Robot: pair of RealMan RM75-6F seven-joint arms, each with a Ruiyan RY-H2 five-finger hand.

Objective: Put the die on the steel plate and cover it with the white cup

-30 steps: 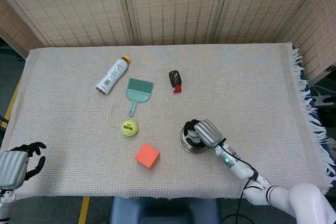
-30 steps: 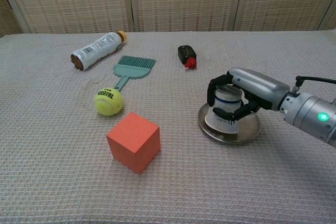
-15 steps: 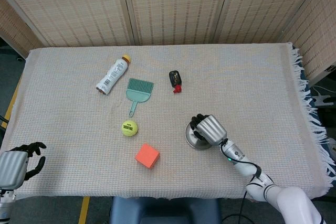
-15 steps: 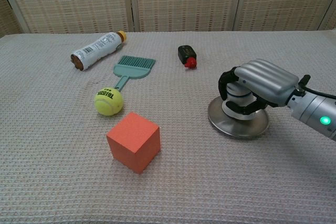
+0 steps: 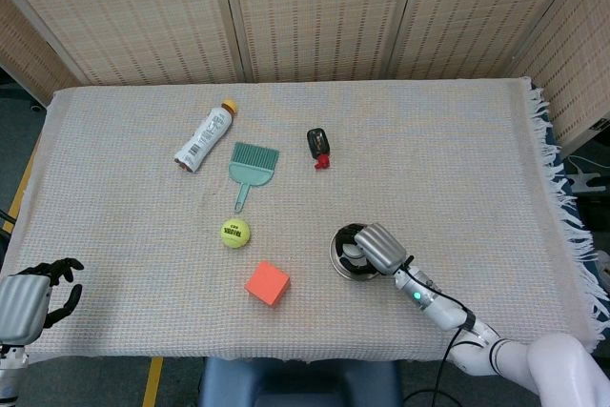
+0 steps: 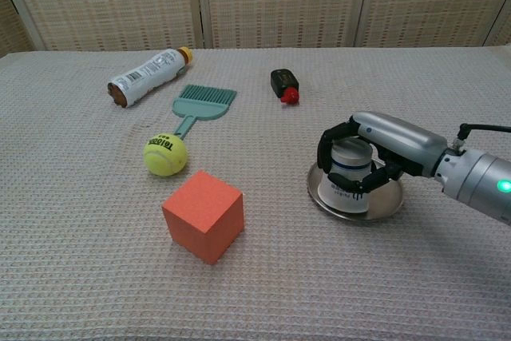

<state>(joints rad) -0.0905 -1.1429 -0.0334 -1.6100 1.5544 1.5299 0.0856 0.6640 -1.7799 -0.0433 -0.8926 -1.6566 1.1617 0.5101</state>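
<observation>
The steel plate (image 6: 385,207) lies on the cloth at the right of centre. On it stands the white cup (image 6: 345,185), mouth down, with a dark band and print on its side. My right hand (image 6: 390,143) reaches in from the right, and its fingers (image 6: 329,140) wrap around the cup's upper part. From the head view, the same hand (image 5: 378,247) covers most of the cup (image 5: 352,256) and the plate (image 5: 336,247). No die shows in either view. My left hand (image 5: 31,295) hangs off the table's near left corner, holding nothing, fingers loosely apart.
An orange cube (image 6: 203,215) sits left of the plate, with a tennis ball (image 6: 164,155) behind it. Further back lie a green hand brush (image 6: 200,103), a lying bottle (image 6: 148,75) and a small black and red object (image 6: 284,84). The fringed cloth edge (image 5: 553,169) marks the right side.
Half a second ago my right hand arched over the cup, hiding most of it. Now the hand has drawn back toward me and the cup's side shows again; plate and cup shifted slightly left and nearer.
</observation>
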